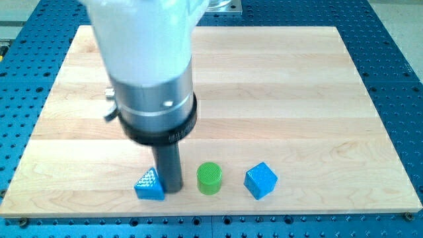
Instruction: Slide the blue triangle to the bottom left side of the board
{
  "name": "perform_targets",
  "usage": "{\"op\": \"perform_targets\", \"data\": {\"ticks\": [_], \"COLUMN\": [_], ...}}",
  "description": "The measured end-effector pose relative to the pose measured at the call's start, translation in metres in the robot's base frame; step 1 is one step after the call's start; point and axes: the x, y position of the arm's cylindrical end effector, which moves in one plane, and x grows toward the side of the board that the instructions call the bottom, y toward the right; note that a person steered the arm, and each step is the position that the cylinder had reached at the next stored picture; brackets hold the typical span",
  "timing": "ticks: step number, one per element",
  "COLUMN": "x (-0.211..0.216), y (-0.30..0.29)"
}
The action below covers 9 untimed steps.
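Observation:
The blue triangle (149,185) lies near the bottom edge of the wooden board (277,99), left of centre. My tip (172,190) stands right against the triangle's right side, between it and the green cylinder (209,178). The blue cube (260,180) sits to the right of the cylinder. The arm's wide body covers the upper left of the board.
The blocks along the board's upper left are hidden behind the arm. The board's bottom edge runs just below the row of blocks. A metal mount (221,5) sits at the view's top.

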Motion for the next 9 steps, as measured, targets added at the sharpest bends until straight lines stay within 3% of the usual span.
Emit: {"op": "perform_targets", "data": {"ticks": [3,6,9], "x": [0.019,-0.005,0.018], "y": [-0.019,-0.051,-0.168]}}
